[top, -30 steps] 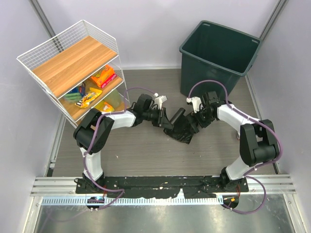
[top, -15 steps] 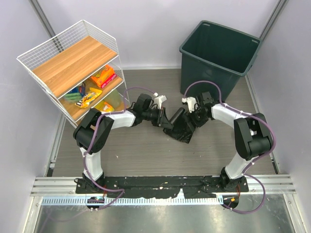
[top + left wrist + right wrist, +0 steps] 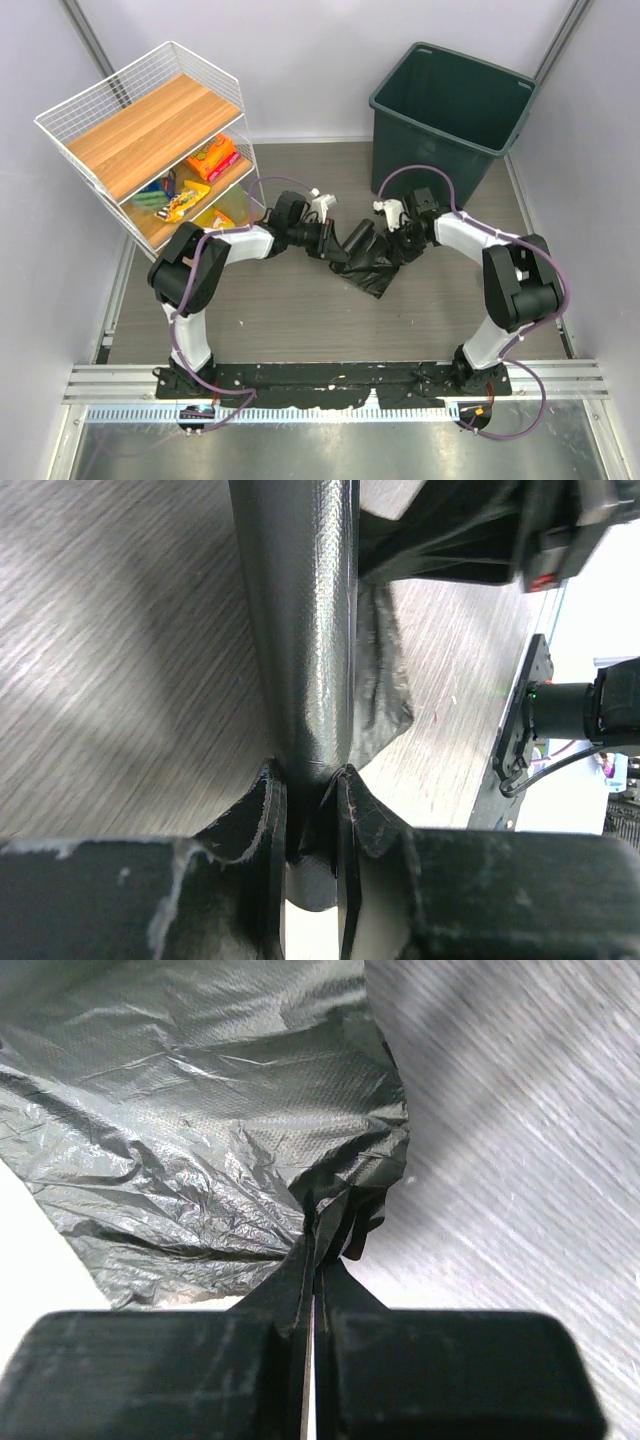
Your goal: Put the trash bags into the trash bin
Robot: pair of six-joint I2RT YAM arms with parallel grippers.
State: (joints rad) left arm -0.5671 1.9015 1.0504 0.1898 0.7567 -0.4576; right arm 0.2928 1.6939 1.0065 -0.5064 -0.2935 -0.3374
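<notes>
The trash bags (image 3: 372,268) hang black and glossy between my two grippers, over the grey floor. My left gripper (image 3: 335,244) is shut on one end of the tight roll (image 3: 300,630), which runs straight out from its jaws (image 3: 312,780). A crinkled sheet (image 3: 200,1110) has come off the roll, and my right gripper (image 3: 318,1250) is shut on a bunched edge of it. In the top view the right gripper (image 3: 394,249) sits just right of the bags. The trash bin (image 3: 400,85), dark grey-green and square, stands behind the right arm with nothing showing inside it.
A white wire shelf rack (image 3: 110,100) with a wooden top stands at the back left, colourful snack packets (image 3: 210,157) on its lower shelves. Grey walls close in both sides. A metal rail (image 3: 330,380) carries the arm bases at the near edge.
My right gripper has moved left onto the bags and closed on the loose sheet. The left gripper has shifted slightly left and back with the roll, and the sheet now stretches between them.
</notes>
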